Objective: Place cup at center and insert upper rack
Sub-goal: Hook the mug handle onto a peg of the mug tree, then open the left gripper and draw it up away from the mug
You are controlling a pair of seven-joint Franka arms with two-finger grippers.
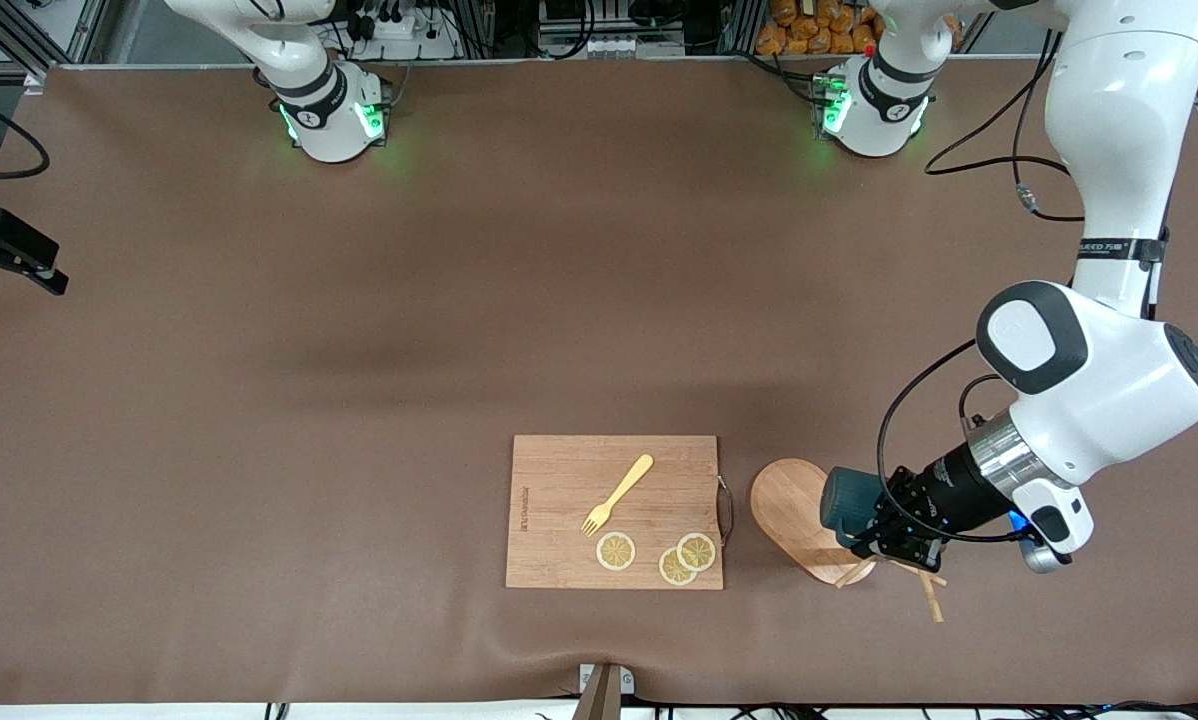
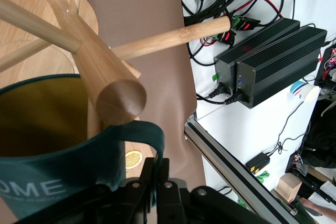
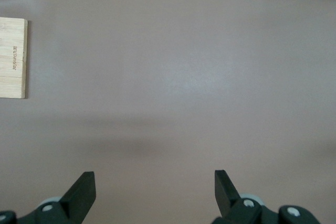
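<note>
The left tool (image 1: 874, 528) is at the left arm's end of the bench (image 1: 359, 350), over the mug tree (image 1: 797, 510). It is clenched on the cup (image 1: 844, 500), gripping it at the handle side, as the left wrist view shows: the teal handle (image 2: 139, 142) runs down into the black fingers. The cup is held tipped on its side, its mouth against the tree's post (image 2: 100, 77), with one peg (image 2: 173, 35) passing just beside the rim. Whether the handle is hooked over a peg or merely touching cannot be told.

The mug tree stands on its oval base, just beside the cutting board (image 1: 559, 500). The board carries a yellow fork (image 1: 617, 494) and three lemon slices (image 1: 659, 555).

The right tool (image 3: 155, 192) is released, fingers wide apart, over bare bench well away from the board. The right arm waits.

Assessment: the task is at an early stage. The cup is grasped but not yet set at the bench centre, which lies well apart from its present place. The mug tree is not yet moved or fitted. Both steps remain. Risk noted: pegs may catch the cup on withdrawal.
</note>
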